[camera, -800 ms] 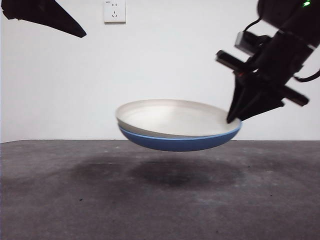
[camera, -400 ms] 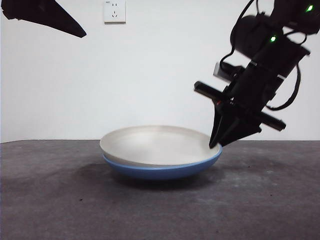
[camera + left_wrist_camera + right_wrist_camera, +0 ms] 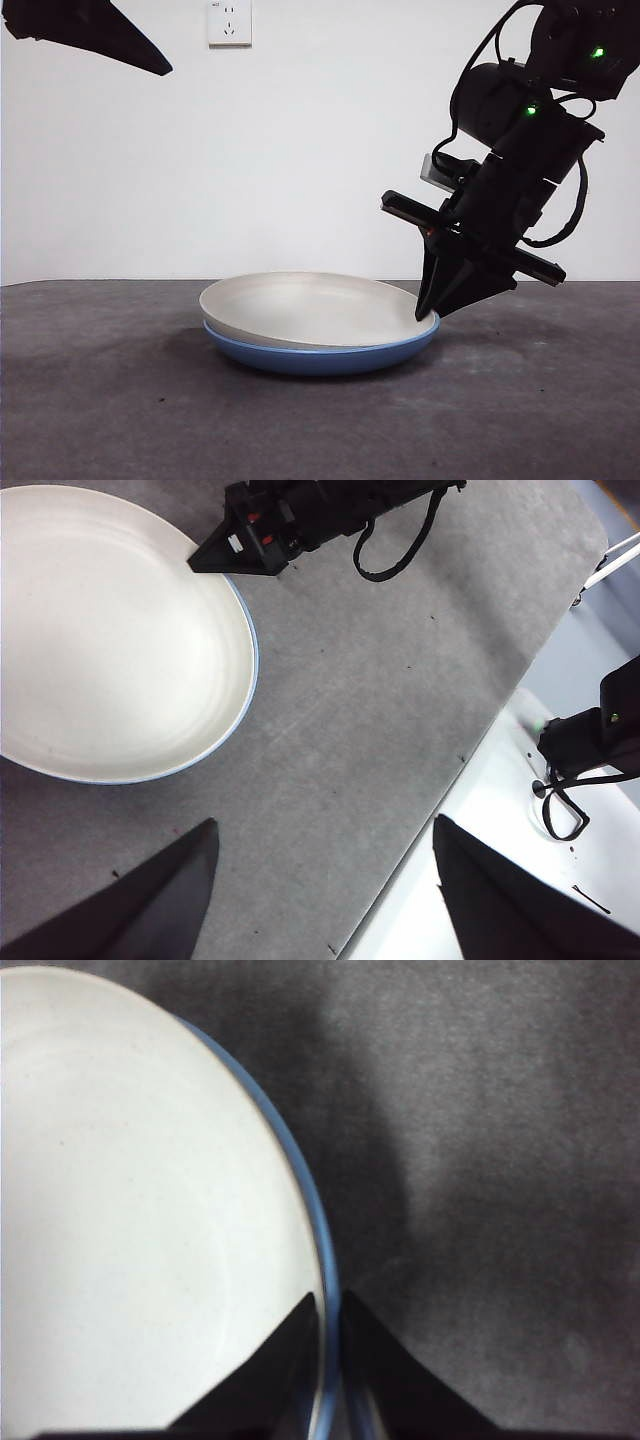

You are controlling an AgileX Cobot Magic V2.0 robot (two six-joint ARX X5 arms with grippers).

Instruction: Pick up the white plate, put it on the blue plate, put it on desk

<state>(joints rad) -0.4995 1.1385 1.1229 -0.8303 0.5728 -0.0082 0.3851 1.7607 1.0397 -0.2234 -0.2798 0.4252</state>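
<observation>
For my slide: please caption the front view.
Right end effector grips stacked cream-white plate and glossy blue plate on grey desk.

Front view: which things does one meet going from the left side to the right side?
Waiting left claw's black tip at the top corner → white wall socket → stacked round cream-white plate on glossy blue plate → right claw shut on their rims.

Most of the blue plate (image 3: 320, 355) lay hidden under the white plate (image 3: 310, 308); only a thin blue rim showed in both wrist views. The right wrist picture's edge cut the stack off toward nine o'clock. The right gripper (image 3: 330, 1310) actually touched the rims.
</observation>
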